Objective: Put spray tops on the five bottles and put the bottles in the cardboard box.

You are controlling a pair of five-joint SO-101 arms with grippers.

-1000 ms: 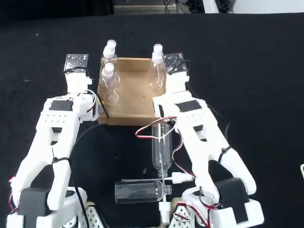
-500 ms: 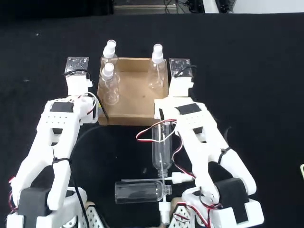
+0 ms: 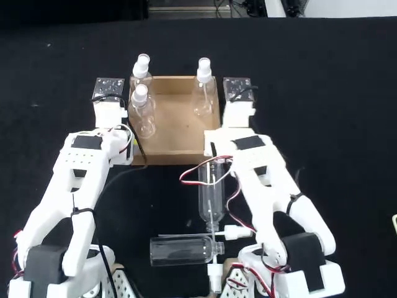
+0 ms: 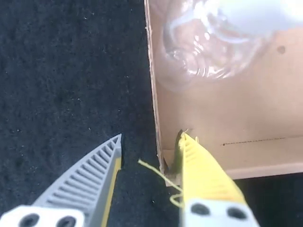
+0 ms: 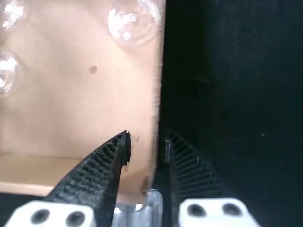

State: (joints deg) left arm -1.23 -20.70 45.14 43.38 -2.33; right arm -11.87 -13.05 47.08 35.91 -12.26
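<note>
Left gripper (image 4: 150, 138) hangs half open, fingers astride the left wall of the cardboard box (image 3: 180, 133). Right gripper (image 5: 147, 137) sits narrowly parted across the right wall, not clamped on it. Three spray-topped bottles (image 3: 141, 112) stand upright inside the box, two on the left and one far right. Two uncapped bottles (image 3: 211, 202) lie on the black table (image 3: 335, 93) between the arms, loose spray tops (image 3: 232, 233) just beside them.

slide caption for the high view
Left arm and right arm flank cardboard box holding three capped bottles; two uncapped bottles lie outside.
</note>
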